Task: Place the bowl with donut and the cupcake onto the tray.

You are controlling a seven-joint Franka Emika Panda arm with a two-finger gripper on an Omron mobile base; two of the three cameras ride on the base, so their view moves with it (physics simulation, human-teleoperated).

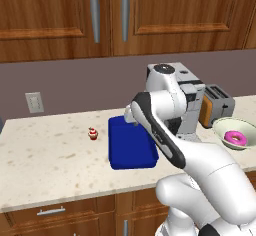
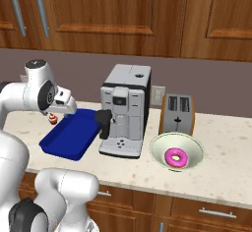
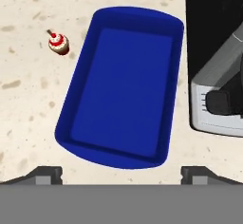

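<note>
The deep-blue tray (image 3: 123,85) lies empty on the counter, seen again in the base views (image 1: 130,147) (image 2: 69,135). My gripper (image 3: 122,174) hovers above the tray's near end, open with nothing between its fingers. The tiny red-wrapped cupcake (image 3: 59,43) stands on the counter just left of the tray (image 1: 92,133) (image 2: 52,119). Far to the right, past the coffee machine, sits the pale bowl (image 1: 222,125) (image 2: 160,147). The pink donut (image 1: 235,138) (image 2: 176,157) lies inside it.
A silver coffee machine (image 2: 123,110) (image 3: 218,61) stands close against the tray's right side, between tray and bowl. A toaster (image 2: 178,114) sits behind the bowl. Wooden cabinets hang over the grey back wall. Speckled counter stretches left of the cupcake.
</note>
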